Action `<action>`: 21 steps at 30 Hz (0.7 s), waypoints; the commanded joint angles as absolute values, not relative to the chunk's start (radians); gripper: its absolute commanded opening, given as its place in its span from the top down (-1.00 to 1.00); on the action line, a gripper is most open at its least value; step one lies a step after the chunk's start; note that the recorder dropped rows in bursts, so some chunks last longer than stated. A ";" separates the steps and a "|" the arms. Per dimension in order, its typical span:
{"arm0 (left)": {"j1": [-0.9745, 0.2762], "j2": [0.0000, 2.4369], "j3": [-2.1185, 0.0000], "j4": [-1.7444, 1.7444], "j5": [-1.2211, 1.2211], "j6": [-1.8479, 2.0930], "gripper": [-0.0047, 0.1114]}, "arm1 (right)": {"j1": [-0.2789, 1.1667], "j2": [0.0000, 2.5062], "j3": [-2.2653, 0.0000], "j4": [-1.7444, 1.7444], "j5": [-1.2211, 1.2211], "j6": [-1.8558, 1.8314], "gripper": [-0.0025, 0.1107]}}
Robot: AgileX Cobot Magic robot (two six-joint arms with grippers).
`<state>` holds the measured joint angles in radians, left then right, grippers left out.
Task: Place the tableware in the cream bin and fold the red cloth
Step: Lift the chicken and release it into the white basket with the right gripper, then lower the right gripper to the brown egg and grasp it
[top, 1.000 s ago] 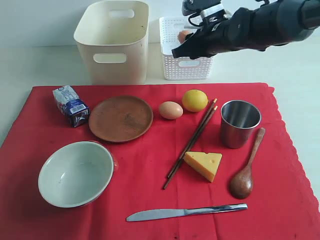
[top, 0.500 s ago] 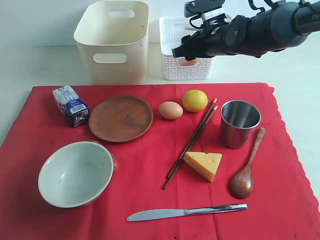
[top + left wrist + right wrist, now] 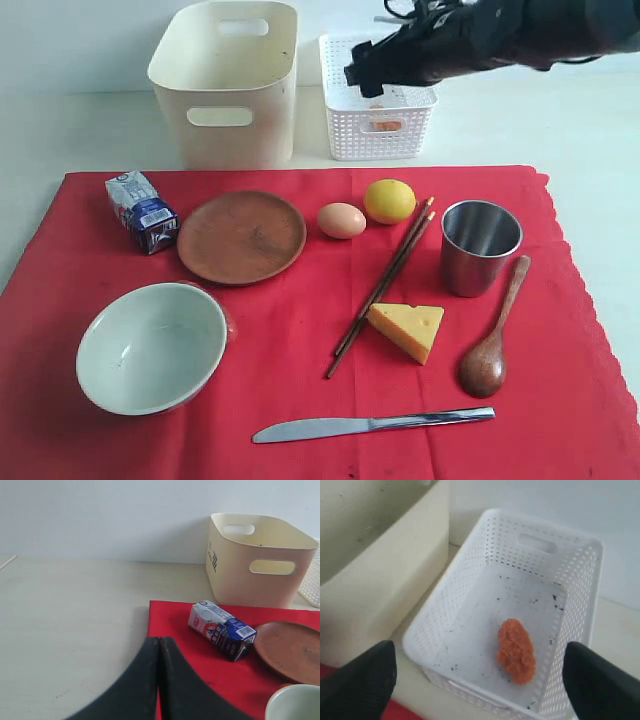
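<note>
1. My right arm (image 3: 540, 25) has lifted since a second ago. My right gripper (image 3: 365, 78) now hangs above the white lattice basket (image 3: 350, 140), jaws spread wide with nothing between them.
2. The nugget (image 3: 516, 650) it was carrying then now lies on the basket's floor. That only clears one food item off the cloth. I judge the tableware job has not begun.
3. The desk (image 3: 590, 130) is pale and bare around the cloth, with a plain light wall (image 3: 100, 515) behind.
4. The red cloth (image 3: 300, 400) lies flat and unfolded across the desk. I think folding must wait until everything is off it.
5. The cream bin (image 3: 240, 140) stands off the cloth at 11 o'clock, just beside the basket. No tableware shows inside it.
6. On the cloth sit the bowl (image 3: 152, 347) at 8 o'clock, plate (image 3: 241, 237) at 10, cup (image 3: 480, 247) at 2, chopsticks (image 3: 383, 285) near centre, spoon (image 3: 490, 350) at 4 and knife (image 3: 370, 425) at 6.
7. My left gripper (image 3: 159, 645) is closed on nothing, near the cloth's 9 o'clock edge.
</note>
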<state>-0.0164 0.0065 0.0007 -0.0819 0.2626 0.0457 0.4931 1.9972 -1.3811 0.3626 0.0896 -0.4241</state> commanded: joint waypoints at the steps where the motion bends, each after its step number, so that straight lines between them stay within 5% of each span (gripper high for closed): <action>1: -0.013 0.000 0.000 -0.091 0.257 0.049 0.88 | 0.489 1.879 -1.391 0.265 0.256 -0.426 -0.55; 12: -0.013 0.000 0.000 -0.091 0.257 0.049 0.88 | 0.489 1.703 -1.391 0.246 0.590 -0.426 -0.38; 18: -0.013 0.000 0.000 -0.091 0.257 0.049 0.88 | 0.489 1.712 -1.391 0.340 0.750 -0.648 0.18; 21: -0.013 0.000 0.000 -0.091 0.257 0.049 0.88 | 0.489 1.744 -1.391 0.518 0.831 -0.902 0.66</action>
<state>-0.0164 0.0065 0.0007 -0.0819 0.2626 0.0457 0.4931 1.7296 -1.3851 0.4370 0.7972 -0.7799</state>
